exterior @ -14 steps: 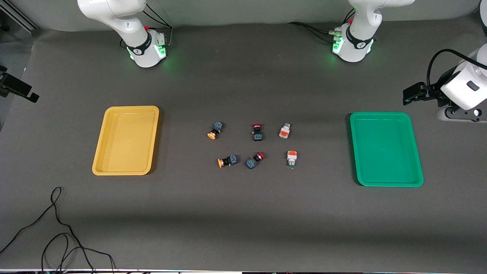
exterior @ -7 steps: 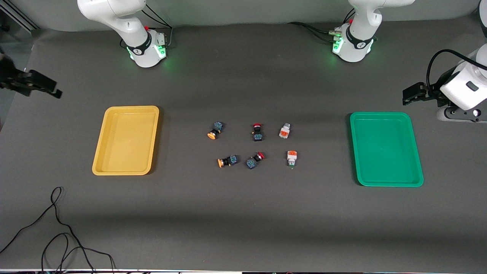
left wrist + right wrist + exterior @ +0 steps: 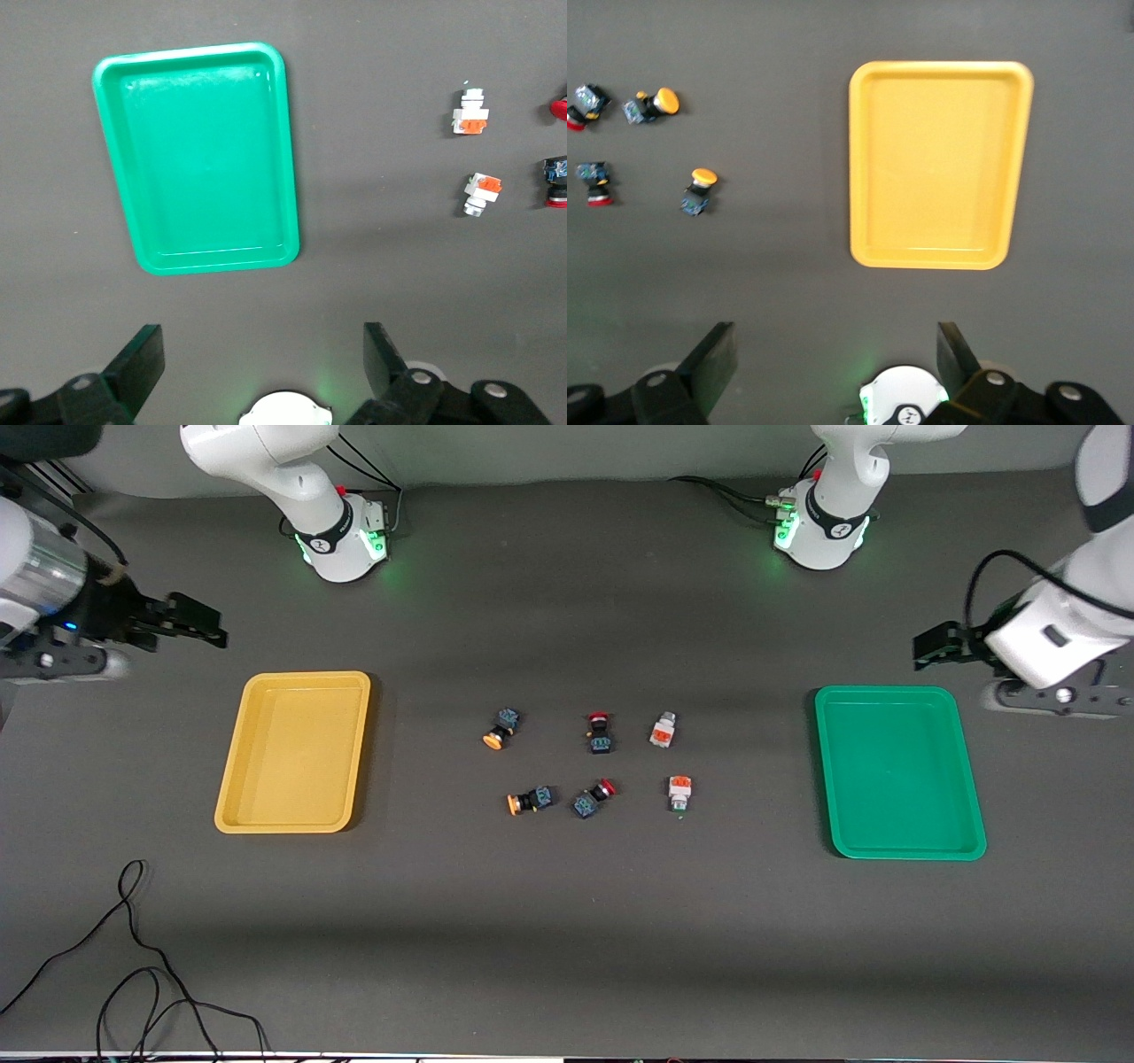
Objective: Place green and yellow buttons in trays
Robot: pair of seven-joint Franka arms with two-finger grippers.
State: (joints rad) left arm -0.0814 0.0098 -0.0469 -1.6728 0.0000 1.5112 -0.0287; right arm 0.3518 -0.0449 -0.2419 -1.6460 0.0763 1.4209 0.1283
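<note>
Two yellow-capped buttons (image 3: 499, 730) (image 3: 530, 800) and two white-and-orange buttons (image 3: 662, 730) (image 3: 679, 793) lie mid-table between the yellow tray (image 3: 292, 753) and the green tray (image 3: 899, 772). Both trays hold nothing. My right gripper (image 3: 197, 623) is open and empty, over bare table off the yellow tray's corner. Its wrist view shows the gripper (image 3: 833, 341), the yellow tray (image 3: 939, 164) and the yellow-capped buttons (image 3: 654, 104) (image 3: 698, 190). My left gripper (image 3: 935, 646) is open and empty off the green tray's corner. Its wrist view shows the gripper (image 3: 263, 341), the green tray (image 3: 199, 159) and the white buttons (image 3: 469, 113) (image 3: 481, 192).
Two red-capped switches (image 3: 600, 732) (image 3: 594, 798) lie between the yellow-capped and the white buttons. A black cable (image 3: 133, 957) loops near the table's front edge at the right arm's end. The arm bases (image 3: 341, 540) (image 3: 819, 531) stand at the back.
My right gripper has swung in from the table's end toward the yellow tray. My left gripper has shifted a little toward the table's middle. The buttons and trays have not moved.
</note>
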